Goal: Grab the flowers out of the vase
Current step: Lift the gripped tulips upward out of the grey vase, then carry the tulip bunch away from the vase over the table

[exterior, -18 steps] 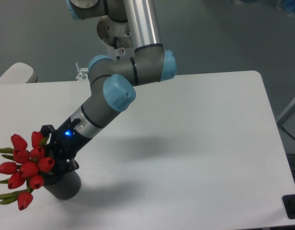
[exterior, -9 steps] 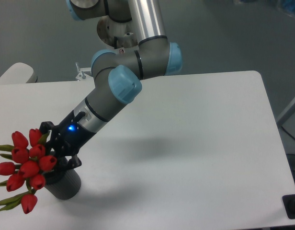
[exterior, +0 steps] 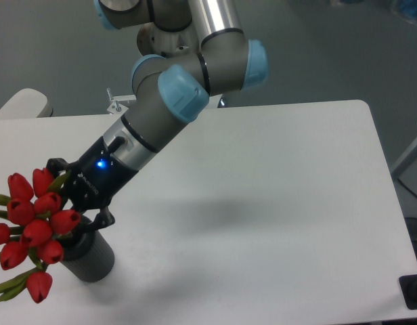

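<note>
Red tulip flowers (exterior: 34, 223) sit at the lower left of the frame, stems apparently in the grey vase (exterior: 90, 258). Your gripper (exterior: 78, 210) appears clamped on the stems just above the rim. If you pull sideways, the stems could bind and tip the vase; a loose hold could let them slip.

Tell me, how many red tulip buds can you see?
10 flowers, all in one bunch at the table's left edge above the vase: two on top, five mid-bunch, two lower, one hanging lowest. More may be hidden behind.
</note>
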